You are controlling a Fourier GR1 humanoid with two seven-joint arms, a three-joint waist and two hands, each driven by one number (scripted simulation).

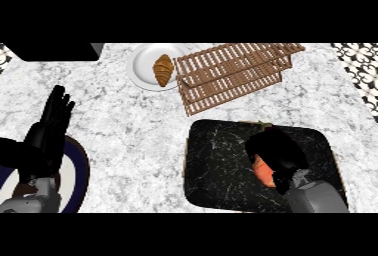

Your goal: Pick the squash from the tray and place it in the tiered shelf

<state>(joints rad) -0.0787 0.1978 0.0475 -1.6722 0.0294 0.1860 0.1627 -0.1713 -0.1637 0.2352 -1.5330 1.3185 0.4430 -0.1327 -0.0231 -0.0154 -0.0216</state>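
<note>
Squash (263,170) sits on the dark tray (214,165), mostly hidden under the right hand (277,152); only an orange patch shows. Likely rigid, smooth-skinned, moderately heavy, so best taken around its thicker body (stem end barely visible). Right hand's fingers are curled down round it, apparently gripping. Left hand (50,127) rests with fingers straight at the view's left. Tiered shelf (232,75) stands beyond the tray.
</note>
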